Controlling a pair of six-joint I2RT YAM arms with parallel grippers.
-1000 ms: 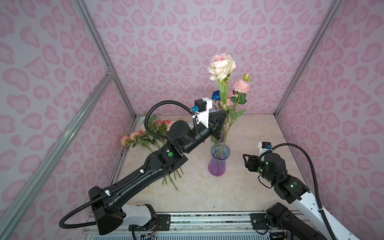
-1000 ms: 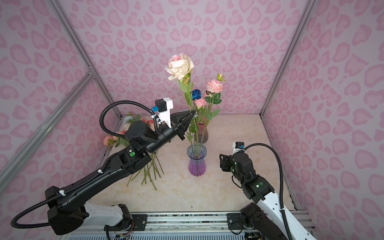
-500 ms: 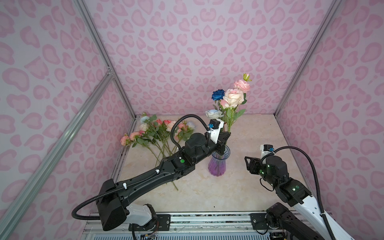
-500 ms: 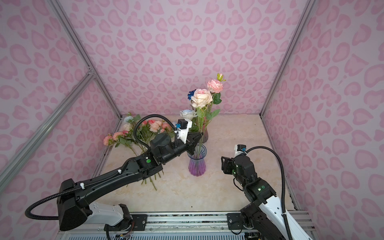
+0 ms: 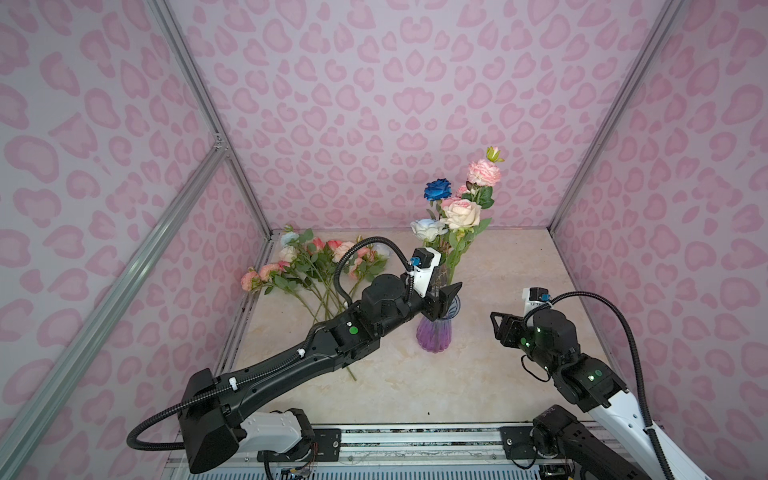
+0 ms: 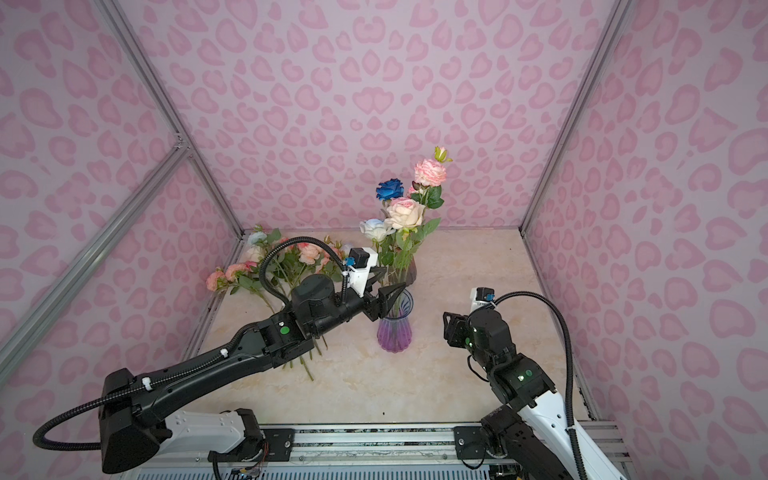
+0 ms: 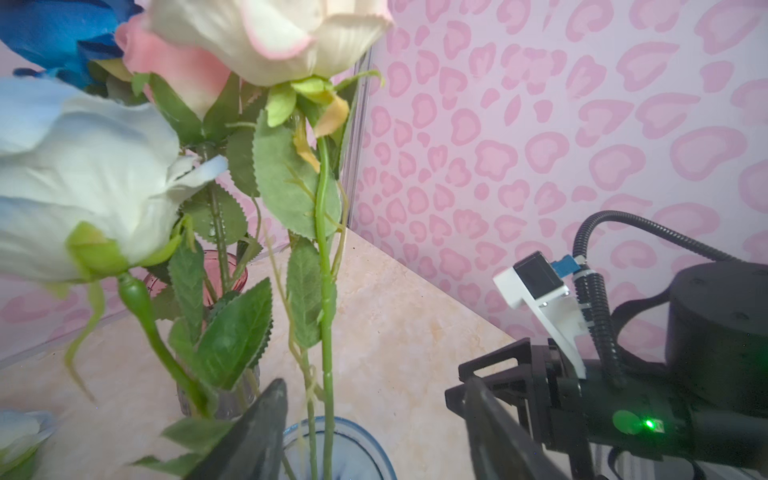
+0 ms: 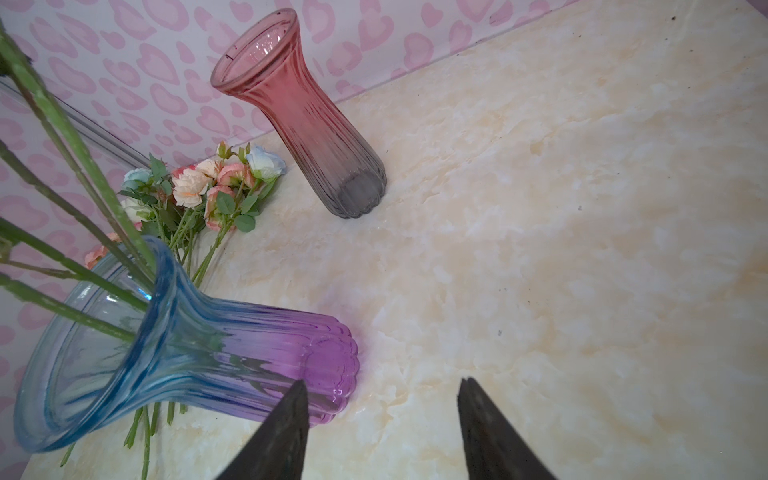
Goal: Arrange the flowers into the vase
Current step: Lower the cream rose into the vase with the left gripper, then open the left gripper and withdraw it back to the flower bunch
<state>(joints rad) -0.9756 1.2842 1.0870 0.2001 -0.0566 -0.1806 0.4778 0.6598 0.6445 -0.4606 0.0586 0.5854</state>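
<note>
At the left centre of both top views, the loose flowers (image 5: 316, 266) (image 6: 291, 257) lie in a heap on the table (image 5: 415, 386), blooms toward the back wall and stems fanned toward the front. The left arm reaches over their stems.

At the centre, the left gripper (image 5: 446, 293) (image 6: 388, 282) hangs above the rim of the vase (image 5: 434, 336) (image 6: 394, 332), which stands upright, blue at the top and purple at the foot. In the left wrist view the fingers (image 7: 266, 415) are spread wide; the stem of the cream rose (image 7: 270, 37) runs down between them into the vase mouth, and neither finger presses on it. The cream rose (image 5: 459, 214) stands in the vase with a pale blue rose (image 5: 428, 228), a deep blue rose (image 5: 437, 189) and a tall pink rose (image 5: 484, 172). A pink vase (image 8: 303, 112) (image 6: 409, 270) stands just behind.

At the right, well apart from the vase, the right gripper (image 5: 496, 328) (image 8: 382, 415) points toward it, well above the table, fingers parted and empty.
</note>
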